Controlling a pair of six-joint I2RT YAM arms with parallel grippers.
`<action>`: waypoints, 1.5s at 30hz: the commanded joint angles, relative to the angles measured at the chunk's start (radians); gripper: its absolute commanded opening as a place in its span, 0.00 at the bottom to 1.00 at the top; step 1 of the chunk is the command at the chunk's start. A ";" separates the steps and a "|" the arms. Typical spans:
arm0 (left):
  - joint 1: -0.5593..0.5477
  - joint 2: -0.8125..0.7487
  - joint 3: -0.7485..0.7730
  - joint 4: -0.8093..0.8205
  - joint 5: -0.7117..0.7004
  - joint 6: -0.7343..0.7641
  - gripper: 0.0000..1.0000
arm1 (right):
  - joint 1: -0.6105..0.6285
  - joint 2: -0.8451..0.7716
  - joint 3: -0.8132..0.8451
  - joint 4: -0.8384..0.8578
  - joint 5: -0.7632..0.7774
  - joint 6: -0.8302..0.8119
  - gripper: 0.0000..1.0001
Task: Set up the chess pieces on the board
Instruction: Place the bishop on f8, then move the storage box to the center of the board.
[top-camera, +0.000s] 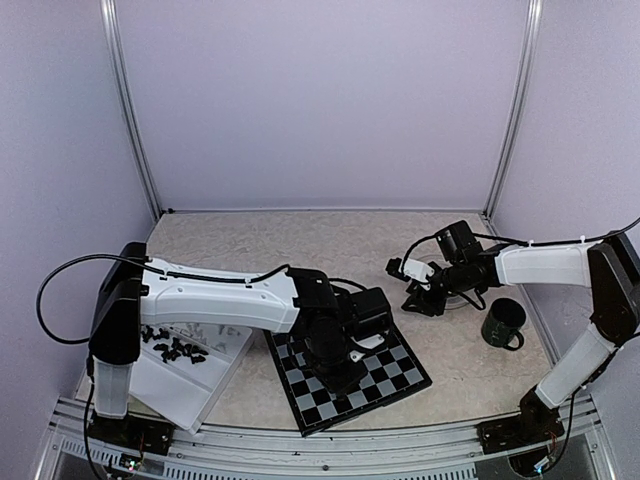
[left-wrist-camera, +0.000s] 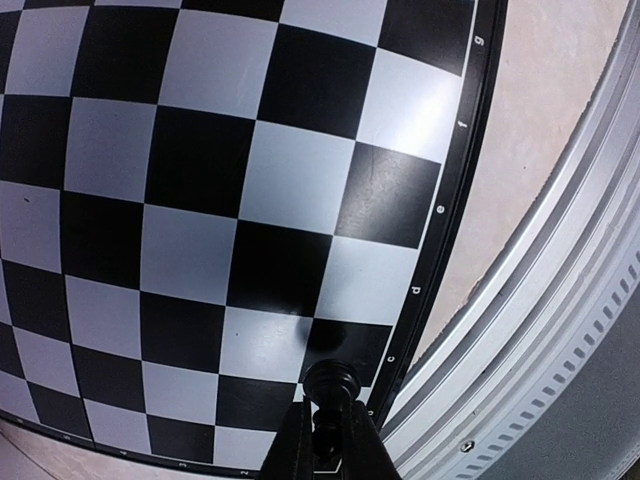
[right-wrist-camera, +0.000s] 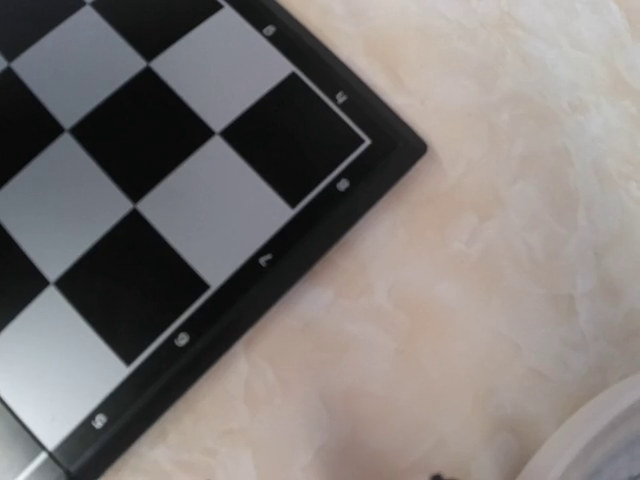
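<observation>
My left gripper (left-wrist-camera: 330, 412) is shut on a black pawn (left-wrist-camera: 332, 382), pinched at its stem with the round base poking out past the fingertips. It hangs close over the board (left-wrist-camera: 200, 200) near the edge lettered c. From above, the left gripper (top-camera: 345, 375) points down onto the near side of the board (top-camera: 402, 372). No pieces show on the visible squares. More black pieces (top-camera: 180, 349) lie in the white tray (top-camera: 190, 390) at left. My right gripper (top-camera: 422, 297) hovers right of the board; its fingers do not show in the right wrist view, which takes in a board corner (right-wrist-camera: 150, 200).
A dark green mug (top-camera: 503, 325) stands at the right. A round grey plate (top-camera: 462, 298) sits under the right wrist, its rim (right-wrist-camera: 600, 435) showing in the right wrist view. The table's metal front rail (left-wrist-camera: 540, 330) runs just past the board's near edge.
</observation>
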 joint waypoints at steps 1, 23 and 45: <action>-0.019 0.032 0.027 -0.032 0.007 0.009 0.08 | -0.004 -0.018 -0.014 0.010 0.008 -0.007 0.46; -0.020 0.059 0.030 -0.015 0.043 0.000 0.26 | -0.004 0.009 -0.010 0.003 0.011 -0.009 0.46; 0.373 -0.575 -0.482 0.053 -0.365 -0.376 0.48 | -0.003 0.017 -0.004 -0.003 0.002 -0.010 0.47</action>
